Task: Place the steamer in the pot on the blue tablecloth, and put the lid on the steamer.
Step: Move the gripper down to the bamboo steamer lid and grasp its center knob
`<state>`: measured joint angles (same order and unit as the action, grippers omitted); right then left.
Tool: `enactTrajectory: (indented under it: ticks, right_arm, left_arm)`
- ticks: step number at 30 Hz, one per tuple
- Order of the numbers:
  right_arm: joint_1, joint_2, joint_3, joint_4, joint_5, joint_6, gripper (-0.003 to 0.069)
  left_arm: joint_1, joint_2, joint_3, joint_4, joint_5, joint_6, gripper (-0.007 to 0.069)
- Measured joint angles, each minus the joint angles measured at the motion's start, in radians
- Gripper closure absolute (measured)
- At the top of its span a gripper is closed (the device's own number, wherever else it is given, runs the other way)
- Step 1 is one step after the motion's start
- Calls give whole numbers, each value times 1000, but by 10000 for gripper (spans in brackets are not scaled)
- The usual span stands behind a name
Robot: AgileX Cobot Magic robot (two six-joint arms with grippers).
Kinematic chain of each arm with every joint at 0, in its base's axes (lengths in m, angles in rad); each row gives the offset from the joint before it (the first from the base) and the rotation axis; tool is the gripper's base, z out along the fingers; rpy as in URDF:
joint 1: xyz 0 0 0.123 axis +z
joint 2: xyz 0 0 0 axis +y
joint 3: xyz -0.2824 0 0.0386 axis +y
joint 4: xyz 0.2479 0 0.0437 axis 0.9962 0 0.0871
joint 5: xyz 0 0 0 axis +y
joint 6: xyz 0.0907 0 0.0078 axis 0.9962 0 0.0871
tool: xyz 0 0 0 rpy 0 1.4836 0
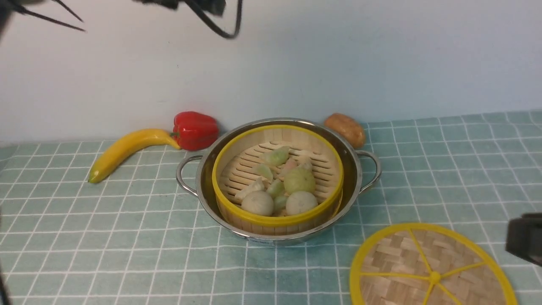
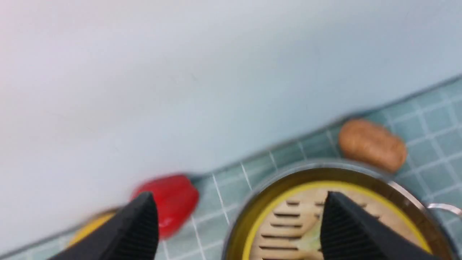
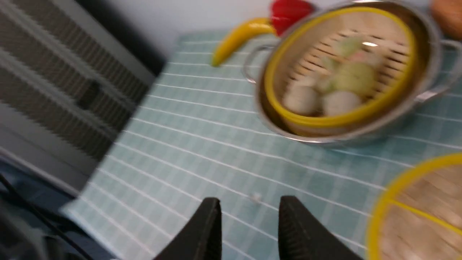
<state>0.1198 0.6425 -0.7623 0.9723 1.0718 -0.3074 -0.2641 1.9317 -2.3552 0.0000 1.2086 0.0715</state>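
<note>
The steamer (image 1: 241, 171) sits inside the pot (image 1: 355, 163) on the blue tablecloth (image 1: 127, 237), with several pale food pieces (image 1: 279, 186) on its slatted floor, so I judge that only the lid (image 1: 406, 258) is left to place. The lid lies flat on the cloth, near the pot on the robot's right side and apart from it. It looks thin, light and quite stiff, being woven bamboo in a yellow rim. Because it lies flat, the rim gives little to pinch, and the small centre knob (image 1: 434, 277) seems the better place to take hold, though it may be smooth and could slip. The right end effector (image 3: 249, 199) is over bare cloth beside the lid; its fingers stand with a narrow gap and hold nothing, which should suit the knob. The left end effector (image 2: 238, 196) is spread wide and empty, above the far side of the pot, so it could be in the way when the lid comes over. Between lid and pot the cloth is free, but the lid must rise over the wire handle (image 1: 374, 169) and both rims. The banana (image 1: 123, 150), red pepper (image 1: 194, 129) and potato (image 1: 345, 128) lie behind, away from the path. The near part of the lid is cut off in the front view, so I cannot tell how close the edge of the surface is.
</note>
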Motion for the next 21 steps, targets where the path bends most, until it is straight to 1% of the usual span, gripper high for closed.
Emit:
enactTrajectory:
  ticks: [1, 2, 3, 4, 5, 7, 8, 9, 10, 12, 13, 14, 15, 16, 17, 18, 19, 20, 21]
  right_arm:
    - [0, 6, 0, 11, 4, -19, 416]
    - [0, 53, 0, 81, 26, -93, 416]
    - [0, 64, 0, 94, 29, -102, 416]
    - [0, 110, 0, 130, 65, -169, 416]
    - [0, 121, 0, 133, 69, -174, 416]
    - [0, 190, 0, 116, 119, -204, 416]
    - [0, 196, 0, 111, 119, -204, 416]
    - [0, 233, 0, 61, 135, -201, 416]
    - [0, 254, 0, 20, 135, -192, 416]
    - [0, 309, 0, -108, 119, -150, 416]
    - [0, 320, 0, -136, 115, -144, 416]
    - [0, 368, 0, -255, 62, -84, 416]
    - [0, 373, 0, -267, 56, -78, 416]
    - [0, 415, 0, -348, 12, -35, 416]
    - [5, 445, -6, -392, -11, -10, 416]
    - [5, 451, -7, -398, -11, -10, 416]
    - [16, 474, -13, -423, -27, 6, 416]
    - [29, 487, -18, -436, -36, 19, 416]
    - [76, 527, -35, -461, -55, 47, 416]
  left_arm:
    - [0, -18, 0, 0, 0, 1, 86]
    - [0, -89, 5, 9, 0, 0, 124]
    - [0, -98, 6, 9, 0, 1, 124]
    - [0, -180, 17, 20, 2, 1, 174]
    - [0, -190, 21, 22, 2, 1, 190]
    - [0, -331, 60, 29, 2, 1, 319]
    - [0, -342, 68, 29, 2, 2, 328]
    - [0, -418, 99, 30, 2, 7, 403]
    - [0, -474, 131, 30, 2, 13, 458]
    - [0, -587, 210, 30, 2, 30, 562]
    - [0, -587, 219, 30, 2, 32, 571]
    - [0, -707, 313, 31, 2, 53, 626]
    - [0, -719, 336, 31, 3, 56, 629]
    - [0, -819, 420, 31, 3, 75, 647]
    - [0, -883, 497, 32, 3, 82, 648]
    - [0, -896, 510, 32, 3, 83, 648]
    - [0, -961, 579, 32, 3, 87, 647]
    - [0, -1013, 637, 32, 4, 89, 647]
    - [0, -1134, 768, 32, 5, 90, 647]
